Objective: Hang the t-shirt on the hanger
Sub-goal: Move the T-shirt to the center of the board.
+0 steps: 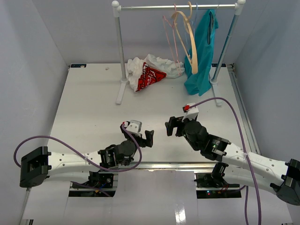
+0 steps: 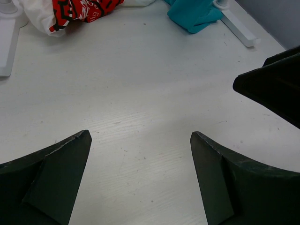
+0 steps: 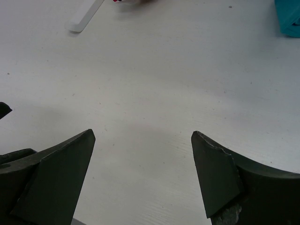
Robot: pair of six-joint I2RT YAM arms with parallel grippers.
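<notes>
The t-shirt (image 1: 147, 71) lay crumpled on the tabletop (image 1: 89, 112), close to the far edge and a little left of its middle. Its red print faced up and partly folded. It was just beside the left post of the rack (image 1: 119, 51) and inside the space between the two posts. The hanger (image 1: 168, 35) hung from the rail of the rack, above and to the right of the t-shirt, and did not touch it. Just on its right hung a wooden hanger (image 1: 186, 37); the two were so close that I could not tell whether they touched. Further right, a teal garment (image 1: 202, 51) hung from the same rail, and its lower end reached down to the tabletop near the right foot of the rack.

Both arms were well above the tabletop, near the middle of the near edge and well apart from the t-shirt. The left claw (image 1: 140, 136) was wide open, with nothing between its fingers (image 2: 56, 173), only bare tabletop under it. The right claw (image 1: 174, 125) was also wide open and empty. The two claws pointed toward each other, near but not touching.
</notes>
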